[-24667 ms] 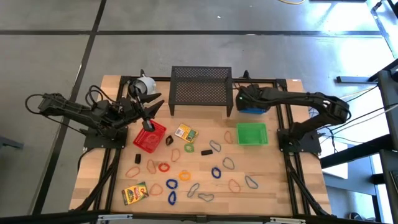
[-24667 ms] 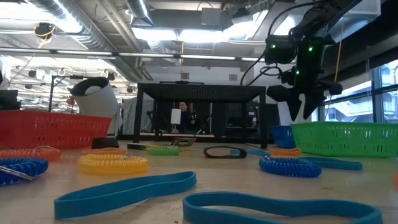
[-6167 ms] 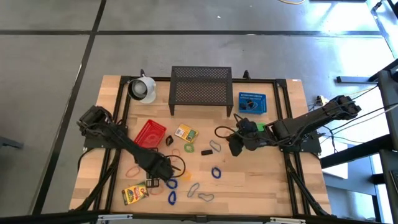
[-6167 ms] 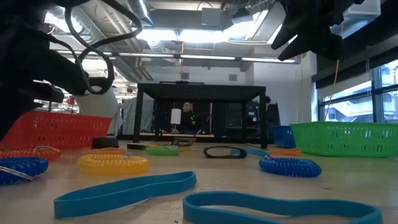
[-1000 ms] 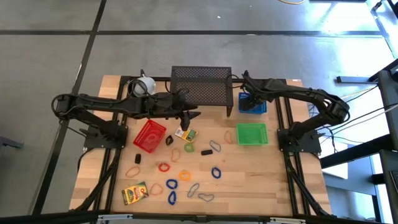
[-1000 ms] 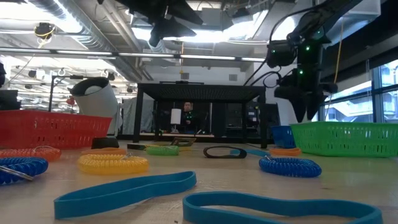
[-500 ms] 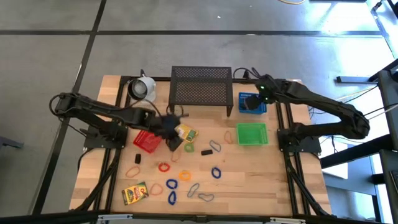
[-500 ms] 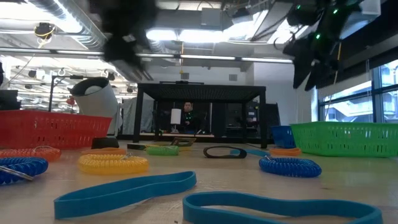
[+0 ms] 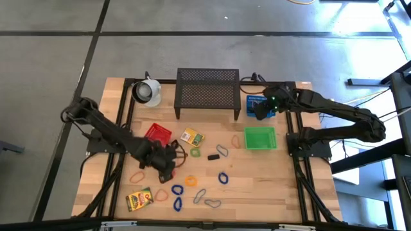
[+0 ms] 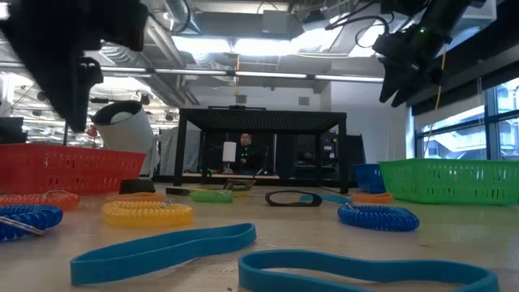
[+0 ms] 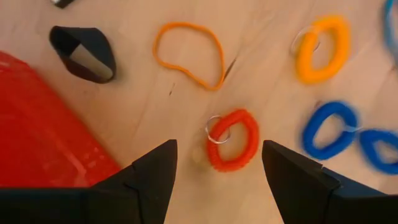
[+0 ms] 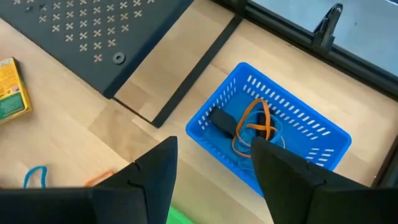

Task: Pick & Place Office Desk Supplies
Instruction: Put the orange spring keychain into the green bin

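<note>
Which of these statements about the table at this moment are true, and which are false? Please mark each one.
1. The left tool is open above a red coil loop. True.
2. The blue basket is empty. False: it holds an orange band and a dark item.
3. The right tool grips a printed box. False: it is open and holds nothing.
4. The white mug lies beside the black mesh shelf. True.
5. The red basket stands on the shelf. False: it is on the table.

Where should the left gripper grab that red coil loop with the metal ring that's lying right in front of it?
Grip the red coil loop across its thick coiled band, on the side away from the small metal ring. It lies flat, so coming straight down seems best. The left gripper is open with the loop between its fingers.
</note>
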Robot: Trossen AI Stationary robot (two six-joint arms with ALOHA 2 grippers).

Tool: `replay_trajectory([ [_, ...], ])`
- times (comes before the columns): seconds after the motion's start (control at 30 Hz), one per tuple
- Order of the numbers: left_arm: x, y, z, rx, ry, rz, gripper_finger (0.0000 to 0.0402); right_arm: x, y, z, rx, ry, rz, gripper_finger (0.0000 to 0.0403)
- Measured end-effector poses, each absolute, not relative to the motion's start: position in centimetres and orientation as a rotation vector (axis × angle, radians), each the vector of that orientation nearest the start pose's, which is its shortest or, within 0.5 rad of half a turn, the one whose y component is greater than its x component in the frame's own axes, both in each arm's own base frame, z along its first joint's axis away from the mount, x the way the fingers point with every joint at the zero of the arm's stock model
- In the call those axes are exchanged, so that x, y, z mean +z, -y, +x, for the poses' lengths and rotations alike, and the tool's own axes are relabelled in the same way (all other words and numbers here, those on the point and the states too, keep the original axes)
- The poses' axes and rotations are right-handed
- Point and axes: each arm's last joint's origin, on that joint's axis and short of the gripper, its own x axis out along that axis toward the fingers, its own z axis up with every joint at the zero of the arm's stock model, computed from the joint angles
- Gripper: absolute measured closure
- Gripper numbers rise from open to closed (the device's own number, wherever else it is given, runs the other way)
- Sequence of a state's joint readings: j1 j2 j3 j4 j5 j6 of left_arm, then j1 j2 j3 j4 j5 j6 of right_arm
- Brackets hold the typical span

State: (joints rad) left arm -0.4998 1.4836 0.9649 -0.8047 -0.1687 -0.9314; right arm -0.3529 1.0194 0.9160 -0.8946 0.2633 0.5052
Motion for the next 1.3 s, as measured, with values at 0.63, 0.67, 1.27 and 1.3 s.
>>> replay_trajectory([
  [0.63, 13.0, 13.7, 25.7, 0.251, -1.487, -0.211, 0.0184, 28.2, 5.9, 17.4, -0.757, -0.858, 0.465, 0.0197],
  [0.67, 13.0, 13.6, 25.8, 0.247, -1.493, -0.220, 0.0190, 28.2, 5.8, 17.4, -0.755, -0.858, 0.464, 0.0197],
  [1.27, 18.0, 12.5, 26.2, 0.224, -1.194, -0.297, 0.0389, 28.4, 4.3, 18.0, -0.686, -0.840, 0.445, 0.0197],
  [1.3, 18.7, 12.3, 26.4, 0.235, -1.133, -0.303, 0.0388, 28.4, 4.1, 18.2, -0.666, -0.827, 0.443, 0.0197],
])
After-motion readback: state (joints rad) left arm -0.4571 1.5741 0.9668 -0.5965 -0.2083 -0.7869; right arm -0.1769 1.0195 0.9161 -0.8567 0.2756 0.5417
